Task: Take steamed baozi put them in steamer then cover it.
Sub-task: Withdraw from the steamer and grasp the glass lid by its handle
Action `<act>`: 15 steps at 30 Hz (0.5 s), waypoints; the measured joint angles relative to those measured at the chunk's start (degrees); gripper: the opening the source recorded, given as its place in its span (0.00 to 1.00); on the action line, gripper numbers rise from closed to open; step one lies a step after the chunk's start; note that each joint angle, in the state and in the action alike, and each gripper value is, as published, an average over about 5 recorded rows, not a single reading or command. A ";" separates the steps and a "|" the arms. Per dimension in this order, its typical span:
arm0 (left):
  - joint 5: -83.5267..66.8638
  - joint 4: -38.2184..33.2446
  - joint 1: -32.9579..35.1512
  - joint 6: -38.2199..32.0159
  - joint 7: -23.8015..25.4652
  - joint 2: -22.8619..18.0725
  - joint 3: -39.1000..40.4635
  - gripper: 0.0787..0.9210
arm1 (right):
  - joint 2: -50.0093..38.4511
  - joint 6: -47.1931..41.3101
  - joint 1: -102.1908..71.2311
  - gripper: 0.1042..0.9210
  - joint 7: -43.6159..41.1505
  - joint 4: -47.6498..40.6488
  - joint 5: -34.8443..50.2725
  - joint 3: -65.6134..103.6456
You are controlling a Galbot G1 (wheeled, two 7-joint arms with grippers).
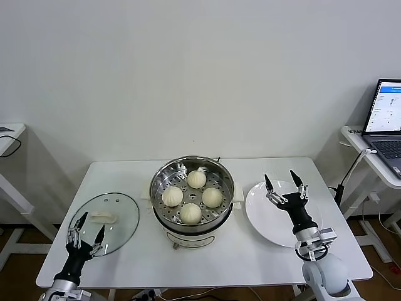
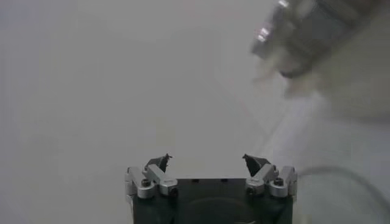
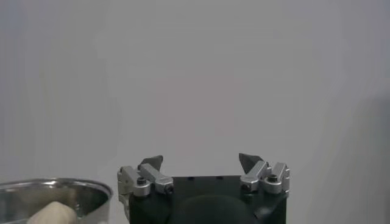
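Note:
Several creamy-white baozi (image 1: 197,179) lie inside the shiny steel steamer (image 1: 161,177), which stands on its cream pot base at the table's middle. One baozi top (image 3: 53,213) and the steamer rim (image 3: 55,184) show in the right wrist view. The clear glass lid (image 1: 119,219) with a white handle lies flat on the table to the left. My left gripper (image 1: 87,227) is open and empty at the lid's near edge, pointing forward; it also shows in the left wrist view (image 2: 207,159). My right gripper (image 1: 285,185) is open and empty over the white plate (image 1: 263,216); it also shows in the right wrist view (image 3: 200,161).
The white table (image 1: 238,257) holds everything. A side desk with a laptop (image 1: 388,119) stands at the right, with a cable hanging from it. Another small table (image 1: 9,135) stands at the far left. A plain wall is behind.

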 measured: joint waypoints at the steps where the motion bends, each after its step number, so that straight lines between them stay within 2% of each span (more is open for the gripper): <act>1: 1.71 0.70 -0.21 -0.22 -0.47 0.05 -0.21 0.88 | 0.06 0.01 -0.08 0.88 0.02 0.00 -0.01 0.09; 15: 14.17 8.09 -5.10 -1.00 -3.43 0.85 -1.36 0.88 | 1.08 0.32 -0.73 0.88 0.10 -0.18 -0.60 0.22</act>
